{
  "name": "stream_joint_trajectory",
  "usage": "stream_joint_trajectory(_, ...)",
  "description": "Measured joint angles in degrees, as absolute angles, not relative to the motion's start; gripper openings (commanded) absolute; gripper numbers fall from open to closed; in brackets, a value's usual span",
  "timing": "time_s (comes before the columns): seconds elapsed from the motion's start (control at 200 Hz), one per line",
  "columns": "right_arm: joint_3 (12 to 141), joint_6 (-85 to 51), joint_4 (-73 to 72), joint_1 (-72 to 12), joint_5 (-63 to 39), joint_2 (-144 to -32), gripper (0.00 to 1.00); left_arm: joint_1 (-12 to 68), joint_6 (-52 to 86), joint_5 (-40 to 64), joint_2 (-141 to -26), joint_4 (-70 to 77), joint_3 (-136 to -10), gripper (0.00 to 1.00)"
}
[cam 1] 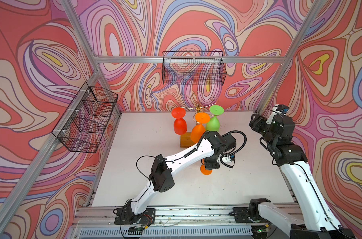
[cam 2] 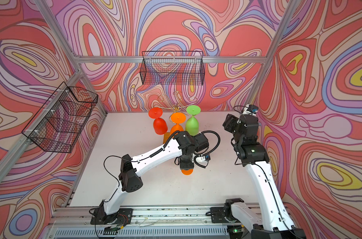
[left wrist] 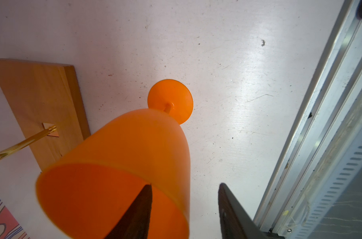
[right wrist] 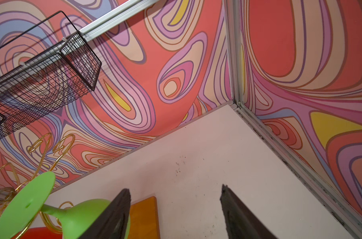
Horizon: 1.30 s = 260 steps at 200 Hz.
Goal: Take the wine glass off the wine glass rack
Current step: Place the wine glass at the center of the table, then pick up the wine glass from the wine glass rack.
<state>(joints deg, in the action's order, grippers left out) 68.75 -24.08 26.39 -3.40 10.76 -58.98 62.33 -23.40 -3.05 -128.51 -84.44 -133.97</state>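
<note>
We see the translucent orange plastic wine glass (left wrist: 134,144) standing foot-down on the scuffed white tabletop (left wrist: 238,82), just beside the honey-brown wooden base of the gold wire wine glass rack (left wrist: 37,99). Our left gripper (left wrist: 184,185) has its fingers spread, one inside the bowl and one outside, clear of the wall. A red glass (cam 1: 179,126), a second orange glass (cam 1: 197,132) and a green glass (cam 1: 213,125) hang upside down on the rack. Our right gripper (right wrist: 174,187) hovers well to the right of the green glass, fingers spread around nothing.
</note>
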Motion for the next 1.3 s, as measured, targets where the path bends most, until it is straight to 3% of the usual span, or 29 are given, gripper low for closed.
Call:
stream_joint_trajectory(0.331,68.7,-24.0,26.4,-3.4,10.7,-59.0,0.73,62.3,-23.6,-6.0,-127.6,-82.7,-134.2,0.8)
stream_joint_trajectory(0.811,68.3,-24.1,26.4,-3.4,10.5,-59.0,0.73,62.3,-23.3,-6.5,-117.1,-81.3,-134.4,0.82)
stream_joint_trajectory(1.042,68.3,-25.2,26.2,-3.4,7.5,-59.0,0.73,62.3,-22.5,-5.8,-100.7,-72.4,-127.3,0.78)
stream_joint_trajectory(1.302,68.2,-31.4,21.4,-3.4,-4.6,-60.6,0.72,60.8,-21.8,-6.4,-72.5,-48.6,-100.3,0.73)
